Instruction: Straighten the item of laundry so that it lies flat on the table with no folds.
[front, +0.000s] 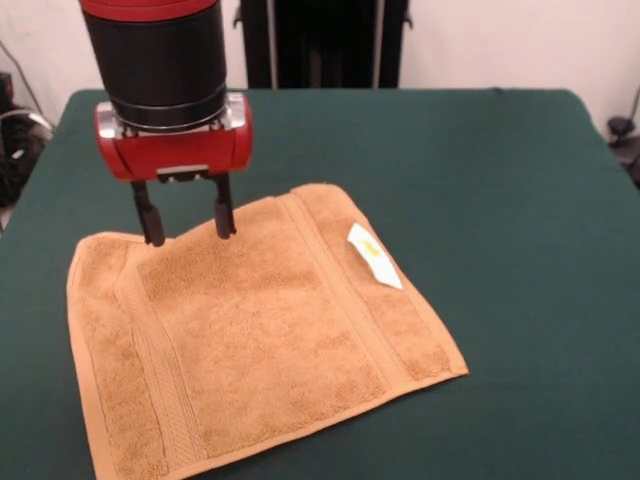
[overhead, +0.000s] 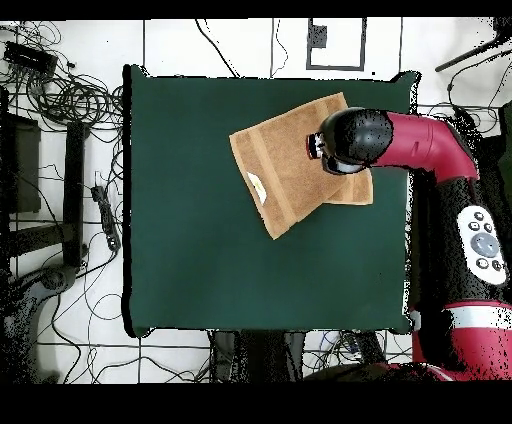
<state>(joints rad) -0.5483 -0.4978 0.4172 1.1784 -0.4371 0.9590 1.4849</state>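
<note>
There is 1 bench (front: 480, 180) with a dark green cloth top. On it lies 1 orange-tan terry hand towel (front: 260, 340). The towel carries 1 small white label (front: 374, 256) with yellow print and 2 woven bands (front: 345, 290), 1 near each short end. Over the towel hangs 1 red and black arm (overhead: 430, 150) with 1 gripper (front: 186, 225), which has 2 black fingers (front: 150, 220) spread apart. On the floor around the bench lie many loose cables (overhead: 60, 95), too tangled to count.
</note>
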